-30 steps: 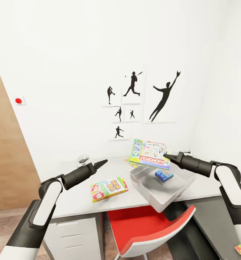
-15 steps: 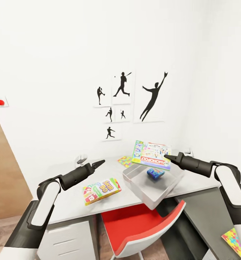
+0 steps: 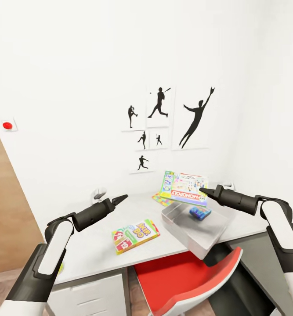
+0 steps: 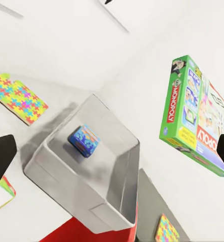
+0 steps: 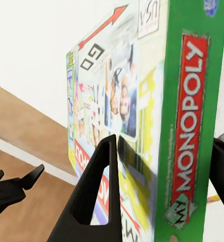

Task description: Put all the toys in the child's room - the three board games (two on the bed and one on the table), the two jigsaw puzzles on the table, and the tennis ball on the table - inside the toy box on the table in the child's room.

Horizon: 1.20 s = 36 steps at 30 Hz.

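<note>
Right claw (image 3: 202, 190) clamps Monopoly (image 3: 183, 188) edge | above toy box (image 3: 198, 228)

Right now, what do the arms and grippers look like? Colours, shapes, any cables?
Both arms have white link shells with black joints and matte black, tapered forearms. The left gripper and right gripper are black with slim pointed fingers. No cables or markings visible.

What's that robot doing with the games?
It is tidying toys into the toy box on the table. Its right end effector holds the Monopoly box up above the toy box, pinched between its fingers. The small blue game is already inside. The Skip-Bo box lies on the table, and the left end effector hangs empty above the table. A jigsaw lies behind the toy box.
</note>
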Tool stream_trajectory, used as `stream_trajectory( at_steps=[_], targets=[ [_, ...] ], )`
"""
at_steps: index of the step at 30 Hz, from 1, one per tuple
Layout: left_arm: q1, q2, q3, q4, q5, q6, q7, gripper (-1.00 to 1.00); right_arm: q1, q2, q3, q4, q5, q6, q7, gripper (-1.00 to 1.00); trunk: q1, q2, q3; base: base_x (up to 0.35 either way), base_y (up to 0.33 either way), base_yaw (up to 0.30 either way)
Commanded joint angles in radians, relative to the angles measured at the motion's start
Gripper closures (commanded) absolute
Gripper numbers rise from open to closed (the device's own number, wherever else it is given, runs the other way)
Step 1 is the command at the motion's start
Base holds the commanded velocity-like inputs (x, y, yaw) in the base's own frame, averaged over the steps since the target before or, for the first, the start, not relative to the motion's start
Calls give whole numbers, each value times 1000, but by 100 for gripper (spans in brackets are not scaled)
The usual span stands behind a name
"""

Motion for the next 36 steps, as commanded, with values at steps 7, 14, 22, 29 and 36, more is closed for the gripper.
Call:
stream_trajectory(
  at_steps=[7, 14, 22, 29, 36],
  targets=[
    [-1, 0, 0, 1, -1, 8, -3, -100, -3, 4, -1, 7, 7, 5, 7, 100, 1, -1, 0, 119, 261, -184],
    [0, 0, -3, 0, -4, 9, -2, -100, -22, 12, 0, 24, 6, 5, -83, 100, 1, -1, 0, 38, 78, -266],
    [1, 1, 0, -1, -2, 11, -3, -100, -29, 27, -1, 32, 5, 5, -134, 100, 1, -1, 0, 5, 10, -260],
    [0, 0, 1, -1, -3, 11, -3, -100, -28, 29, 0, 31, 4, 5, -137, 100, 1, -1, 0, 56, 1, -71],
    [0, 0, 1, -1, -4, 11, -3, -100, -28, 34, 1, 29, 5, 5, -137, 100, 1, -1, 0, 247, 1, -37]
  ],
)
